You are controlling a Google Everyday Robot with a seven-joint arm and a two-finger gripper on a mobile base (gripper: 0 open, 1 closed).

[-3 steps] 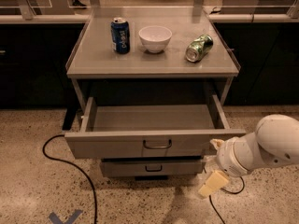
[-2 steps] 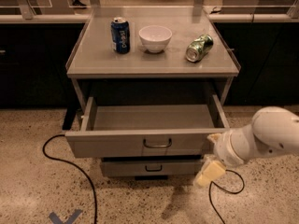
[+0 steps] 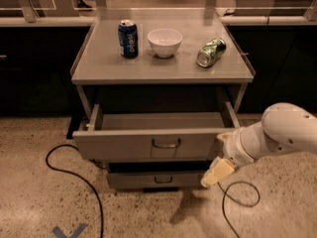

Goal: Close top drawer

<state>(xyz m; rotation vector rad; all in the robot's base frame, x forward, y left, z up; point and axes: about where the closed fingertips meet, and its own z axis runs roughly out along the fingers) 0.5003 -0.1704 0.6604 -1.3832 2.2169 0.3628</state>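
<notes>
The top drawer [image 3: 148,144] of the grey metal cabinet stands pulled out, its shallow tray empty and its flat front panel facing me with a small loop handle [image 3: 166,144] at the centre. My gripper [image 3: 216,173] hangs at the end of the white arm, just below and in front of the drawer front's right corner, pointing down and left. It is apart from the handle.
A lower drawer [image 3: 156,179] sits slightly out beneath. On the cabinet top [image 3: 99,68] stand a blue soda can [image 3: 128,38], a white bowl [image 3: 165,42] and a green can [image 3: 211,52] on its side. A black cable [image 3: 74,177] loops on the floor at left, a thinner one [image 3: 240,200] at right.
My arm and gripper have moved left, closer to the right end of the top drawer's front. The drawer has moved in a little.
</notes>
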